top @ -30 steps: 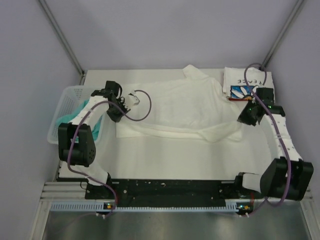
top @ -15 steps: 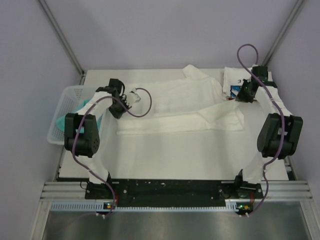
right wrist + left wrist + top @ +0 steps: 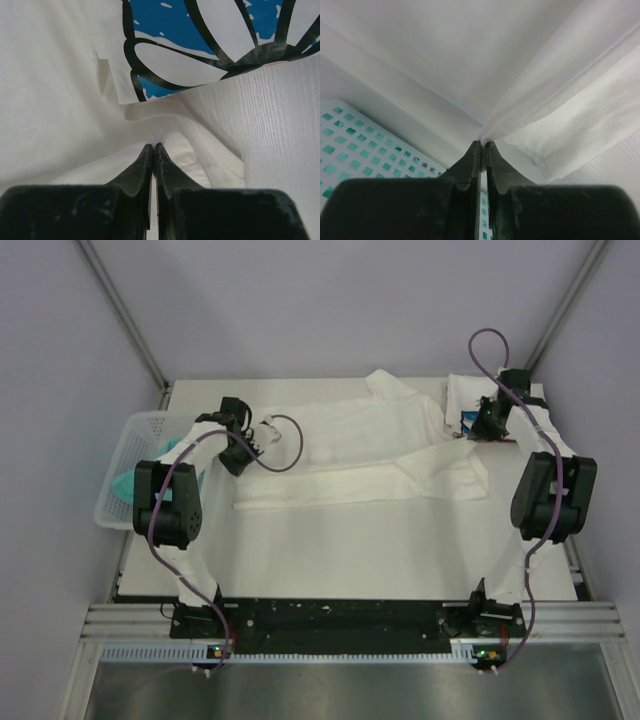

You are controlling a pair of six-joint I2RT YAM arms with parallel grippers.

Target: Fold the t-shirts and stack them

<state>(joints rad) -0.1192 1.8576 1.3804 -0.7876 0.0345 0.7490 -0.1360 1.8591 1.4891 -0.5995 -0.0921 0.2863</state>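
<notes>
A large white t-shirt (image 3: 370,445) lies folded lengthwise across the middle of the table. My left gripper (image 3: 262,432) is shut on its left end; in the left wrist view the cloth (image 3: 470,60) is pinched at the tips (image 3: 483,142). My right gripper (image 3: 470,432) is shut on the shirt's right end, with white cloth (image 3: 50,100) bunched at its tips (image 3: 153,145). A folded white t-shirt with a blue daisy print (image 3: 470,405) (image 3: 200,40) lies at the back right, just beyond the right gripper. A teal-green t-shirt (image 3: 125,485) sits in the basket.
A white mesh basket (image 3: 115,455) (image 3: 350,135) stands at the table's left edge, close beside the left arm. Bare white table (image 3: 350,550) stretches between the shirt and the arm bases. Grey walls and slanted frame posts close in the back.
The right gripper has carried the shirt's near edge away from the bases, folding it narrower. The right arm has moved farther back toward the daisy shirt.
</notes>
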